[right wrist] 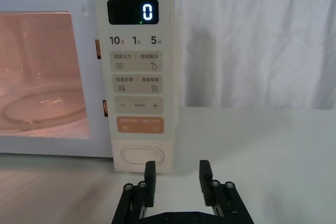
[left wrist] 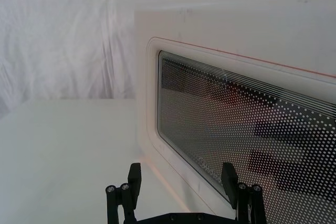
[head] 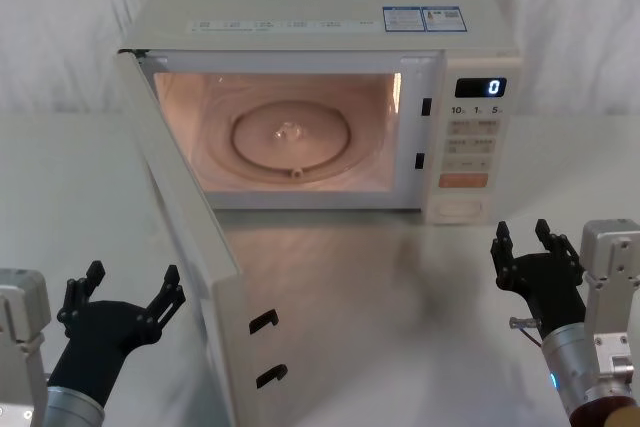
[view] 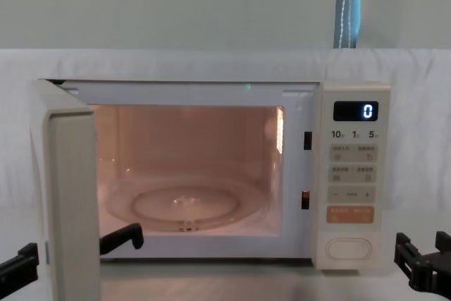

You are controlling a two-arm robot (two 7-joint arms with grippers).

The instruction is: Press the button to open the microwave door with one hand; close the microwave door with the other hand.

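We see the microwave door (head: 185, 237) swung wide toward us on the left, our open left gripper (head: 122, 294) just outside its near edge, while our open right gripper (head: 527, 247) hangs apart from the button (head: 458, 208) at the panel's foot.

A white tabletop (head: 60, 187) meets a creased white cloth backdrop (right wrist: 257, 40) (pale wall (view: 176, 5) above).

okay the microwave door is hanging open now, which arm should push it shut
Left, probably. The left gripper, fingers open, sits just outside the swung-out microwave door. The right gripper faces the button.
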